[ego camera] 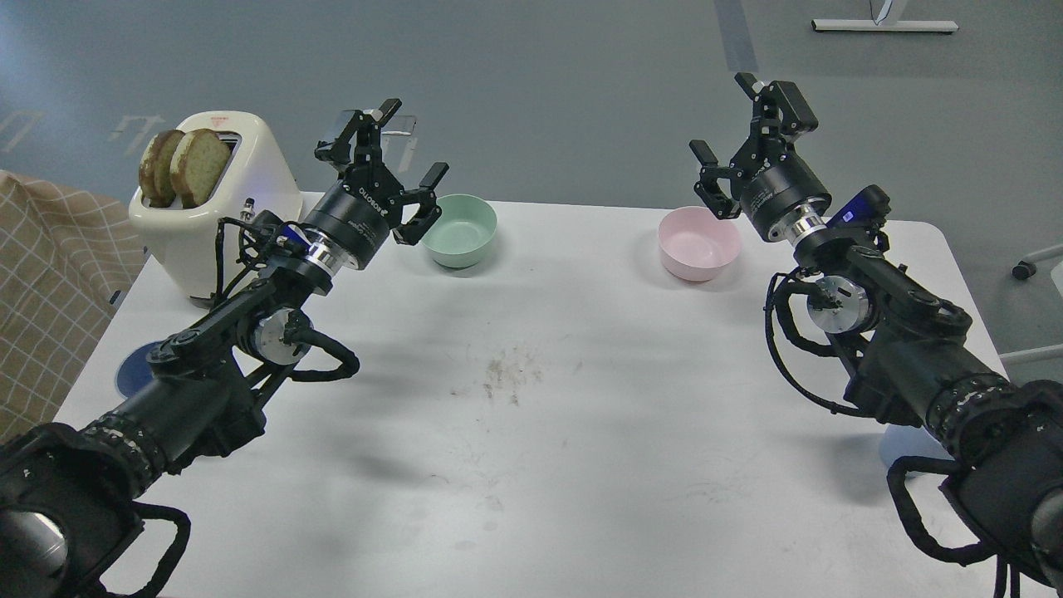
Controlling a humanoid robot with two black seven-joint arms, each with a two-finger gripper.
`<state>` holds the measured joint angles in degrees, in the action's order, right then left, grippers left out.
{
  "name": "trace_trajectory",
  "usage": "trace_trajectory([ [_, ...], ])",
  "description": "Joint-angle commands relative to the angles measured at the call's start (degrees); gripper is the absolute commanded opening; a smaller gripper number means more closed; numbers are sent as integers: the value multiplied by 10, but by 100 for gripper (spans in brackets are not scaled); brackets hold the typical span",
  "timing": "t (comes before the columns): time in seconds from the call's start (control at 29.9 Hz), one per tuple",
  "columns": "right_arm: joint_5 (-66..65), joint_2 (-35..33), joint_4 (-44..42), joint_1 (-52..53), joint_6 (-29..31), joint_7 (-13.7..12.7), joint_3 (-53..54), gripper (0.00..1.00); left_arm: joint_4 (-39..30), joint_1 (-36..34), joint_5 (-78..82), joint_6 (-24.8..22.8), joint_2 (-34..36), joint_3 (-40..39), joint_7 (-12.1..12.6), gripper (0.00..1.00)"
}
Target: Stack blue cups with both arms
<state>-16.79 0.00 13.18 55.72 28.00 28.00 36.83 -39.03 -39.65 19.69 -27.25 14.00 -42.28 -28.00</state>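
Note:
Both blue cups are mostly hidden behind my arms. One shows as a blue rim [127,375] at the table's left edge, under my left forearm. The other shows as a pale-blue patch [900,441] near the right edge, under my right forearm. My left gripper [413,141] is open and empty, raised above the table just left of the mint-green bowl [458,230]. My right gripper [721,115] is open and empty, raised above and just right of the pink bowl [698,242].
A cream toaster [217,195] holding two bread slices stands at the back left corner of the white table [531,465]. A checked cloth [41,282] lies off the table's left side. A smudge [507,375] marks the table's middle.

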Motion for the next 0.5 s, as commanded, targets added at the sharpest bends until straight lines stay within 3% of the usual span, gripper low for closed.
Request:
trace_trajectory([
  [0.0, 0, 0, 0, 0, 0, 0, 0, 100, 0, 0, 0, 0, 1, -1, 0, 98],
  [0.2, 0, 0, 0, 0, 0, 0, 0, 100, -25, 0, 11, 1, 39, 3, 0, 98],
  [0.47, 0, 0, 1, 0, 0, 0, -1, 100, -169, 1, 140, 5, 243, 11, 0, 98],
])
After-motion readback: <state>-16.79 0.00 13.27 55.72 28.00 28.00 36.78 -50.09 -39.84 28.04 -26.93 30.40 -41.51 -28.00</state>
